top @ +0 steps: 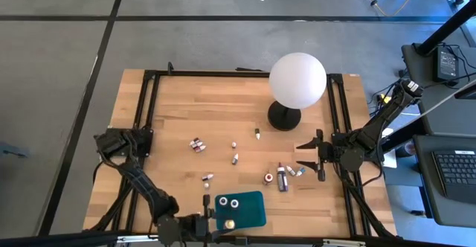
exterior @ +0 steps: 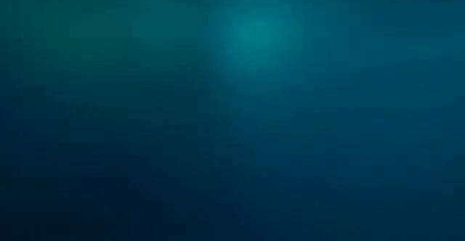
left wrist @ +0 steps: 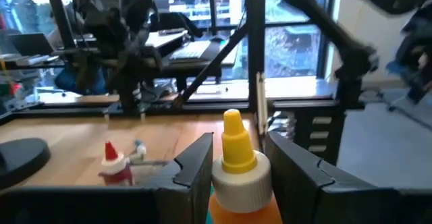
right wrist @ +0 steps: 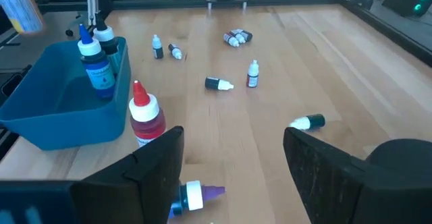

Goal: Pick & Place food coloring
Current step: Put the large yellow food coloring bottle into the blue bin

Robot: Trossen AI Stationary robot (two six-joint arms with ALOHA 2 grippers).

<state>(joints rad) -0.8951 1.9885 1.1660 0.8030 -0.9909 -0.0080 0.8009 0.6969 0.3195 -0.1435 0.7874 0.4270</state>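
Note:
Small food coloring bottles lie scattered on the wooden table. The teal tray sits at the near edge, and two white-capped bottles, one blue and one black, stand in it. At the tray's near end my left gripper is shut on an orange bottle with a white collar and a yellow tip. At the right of the table my right gripper is open with nothing between its fingers. A red bottle stands just ahead of it and a purple one lies there. My left gripper pinches the orange bottle between its two fingers at the body just below the white collar; the picture's bottom edge cuts off most of the contact. The fingers lie level, coming from the table's left. The bottle stands upright, tip up; I cannot tell whether its base touches the tray.
A white globe lamp on a black base stands at the far right centre. Black frame rails run along the table's sides. The low view is filled by a teal blur. Bare wood lies at the far left.

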